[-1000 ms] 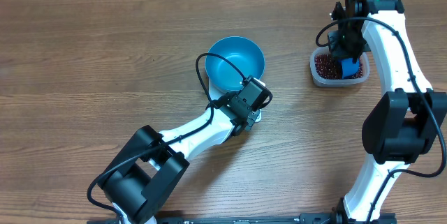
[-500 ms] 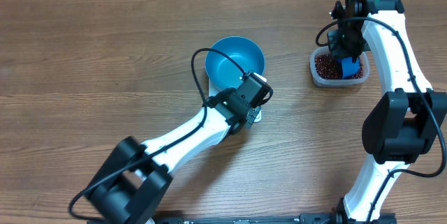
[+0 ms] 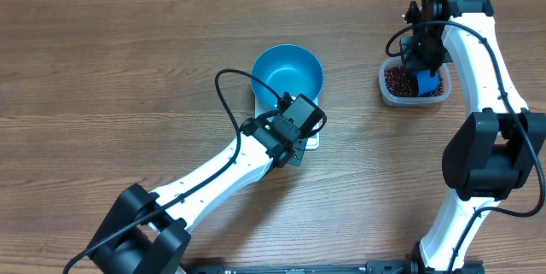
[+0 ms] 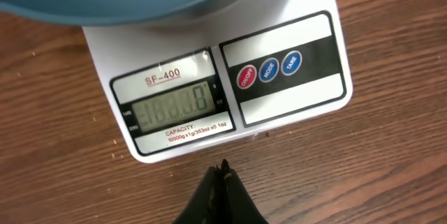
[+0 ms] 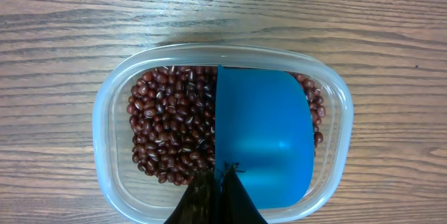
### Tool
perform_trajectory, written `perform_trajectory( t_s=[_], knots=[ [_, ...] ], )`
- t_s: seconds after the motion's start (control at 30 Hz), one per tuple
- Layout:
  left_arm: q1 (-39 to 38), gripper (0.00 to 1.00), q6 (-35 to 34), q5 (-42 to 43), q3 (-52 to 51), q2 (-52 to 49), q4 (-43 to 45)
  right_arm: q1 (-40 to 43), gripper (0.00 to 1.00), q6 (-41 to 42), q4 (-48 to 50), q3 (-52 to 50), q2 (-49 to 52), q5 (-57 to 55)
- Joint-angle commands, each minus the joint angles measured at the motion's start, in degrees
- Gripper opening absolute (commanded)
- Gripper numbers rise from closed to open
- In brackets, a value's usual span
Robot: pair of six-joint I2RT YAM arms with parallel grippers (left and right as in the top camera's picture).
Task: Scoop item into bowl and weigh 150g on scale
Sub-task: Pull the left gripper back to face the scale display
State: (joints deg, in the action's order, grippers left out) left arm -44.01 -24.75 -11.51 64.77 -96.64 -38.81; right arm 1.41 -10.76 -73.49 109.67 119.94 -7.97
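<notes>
The left arm has stretched flatter across the table, and its pincer [image 4: 223,172], pressed together and empty, sits just short of the scale [image 4: 293,109]. Beyond it the bowl [image 3: 288,76] rests on the scale. The right arm reaches forward, its pincer [image 5: 222,172] pinching the scoop [image 5: 264,140] over the beans [image 5: 171,123] in the tub [image 5: 105,161].
</notes>
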Motion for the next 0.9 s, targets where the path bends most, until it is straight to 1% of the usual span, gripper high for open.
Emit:
perform_trajectory(
  t_s=[0.0,0.13,0.33,0.87],
  knots=[
    [0.50,0.04,-4.76,0.55,0.63,-1.92,0.35,0.59,0.04,0.28,0.87,-0.61,0.76,-0.50],
    [2.03,0.04,-7.08,0.59,0.63,-2.43,0.74,0.59,0.04,0.28,1.14,-0.61,0.76,-0.50],
    [3.87,0.04,-6.99,0.70,0.63,-2.47,1.86,0.59,0.04,0.28,1.27,-0.61,0.76,-0.50],
    [3.87,0.04,-6.97,1.29,0.63,-2.47,3.50,0.59,0.05,0.26,1.25,-0.59,0.76,-0.52]
  ],
)
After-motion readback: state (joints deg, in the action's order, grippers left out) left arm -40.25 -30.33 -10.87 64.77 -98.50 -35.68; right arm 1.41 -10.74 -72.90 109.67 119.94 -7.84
